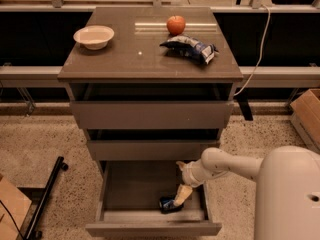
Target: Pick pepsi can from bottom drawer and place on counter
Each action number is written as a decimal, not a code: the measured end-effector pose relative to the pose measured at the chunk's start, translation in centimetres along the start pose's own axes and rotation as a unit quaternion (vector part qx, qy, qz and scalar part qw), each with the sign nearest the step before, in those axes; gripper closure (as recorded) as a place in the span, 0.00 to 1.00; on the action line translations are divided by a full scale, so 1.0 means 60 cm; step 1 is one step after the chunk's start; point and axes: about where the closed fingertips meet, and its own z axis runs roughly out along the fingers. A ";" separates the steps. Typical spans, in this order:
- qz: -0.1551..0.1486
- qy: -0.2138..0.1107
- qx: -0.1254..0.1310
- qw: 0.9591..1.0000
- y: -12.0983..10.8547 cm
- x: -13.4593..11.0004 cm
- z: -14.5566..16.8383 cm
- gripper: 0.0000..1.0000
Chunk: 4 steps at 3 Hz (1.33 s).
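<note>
Down below the front edge of the bench (125, 59), in the pulled-out bottom drawer (125, 194), the pepsi can (169, 204) looks to be lying on its side. It's close to the drawer's front wall, over toward the bench's front-right corner. My gripper (181, 195) hangs right at the can's right end, pointing down, touching it or as good as. It's wide open, not clamped on the can, so there's no grasp yet.

Here's how I'd do this bit properly. A can lying down loves to roll, so I want the gripper centred over the round body rather than nibbling at one end. The squeeze should be firm but not crushing, since thin metal dents.

Once it's held, the lift needs care. The middle drawer (150, 150) front sits just above my wrist, so there isn't much headroom. I'd raise only enough to clear the drawer's front wall, then draw back out toward me before going up.

For the drop-off, the bowl (93, 36) is near the back-left corner and the apple (175, 24) is by the back edge. The snack bag (192, 48) sprawls toward the right edge. The stretch along the front edge, left of middle, looks like my best landing spot, set a little in from the lip.
</note>
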 end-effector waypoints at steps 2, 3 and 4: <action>0.038 -0.020 -0.031 0.999 0.001 0.080 0.112 0.00; 0.042 -0.022 -0.027 0.999 -0.006 0.088 0.122 0.00; 0.045 -0.022 -0.024 0.998 -0.010 0.092 0.153 0.00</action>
